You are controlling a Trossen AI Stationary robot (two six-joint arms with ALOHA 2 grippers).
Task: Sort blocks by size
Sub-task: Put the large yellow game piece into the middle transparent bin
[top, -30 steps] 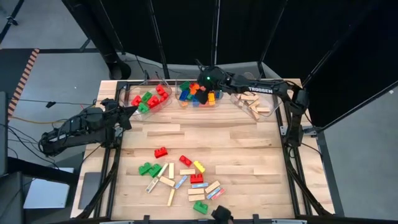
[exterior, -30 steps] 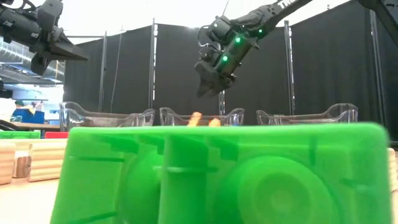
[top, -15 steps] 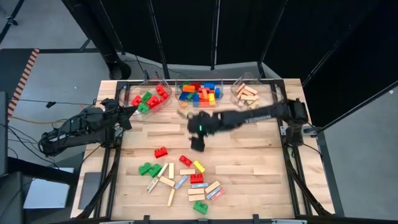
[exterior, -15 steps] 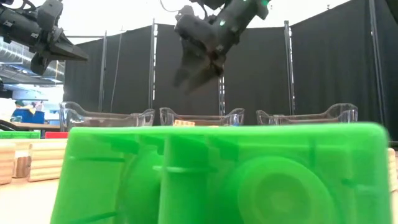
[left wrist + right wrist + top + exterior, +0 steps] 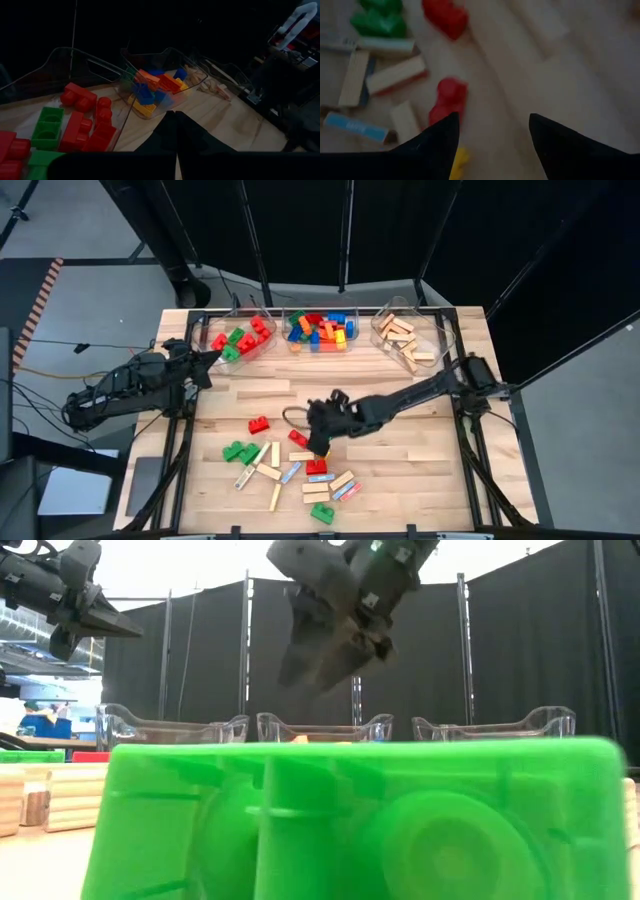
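The loose red, green, yellow plastic bricks and tan wooden bars (image 5: 290, 465) lie scattered on the near half of the wooden worktop (image 5: 400, 415). The right hand (image 5: 322, 438) hangs over them near a small red studded brick (image 5: 447, 100), fingers apart and holding nothing. The left hand (image 5: 205, 360) waits closed and empty beside the clear plastic bin of red and green bricks (image 5: 242, 338).

Surface (image 5: 420, 442): pale wood planks, framed by a dark metal rail. Three clear plastic bins stand in a row along its far edge: left bin (image 5: 262, 340), middle bin (image 5: 288, 321), right bin (image 5: 440, 340). Black curtains (image 5: 330, 230) hang directly behind the bins. Grey floor (image 5: 90, 310) lies to the left, with cables (image 5: 40, 365) trailing across it.
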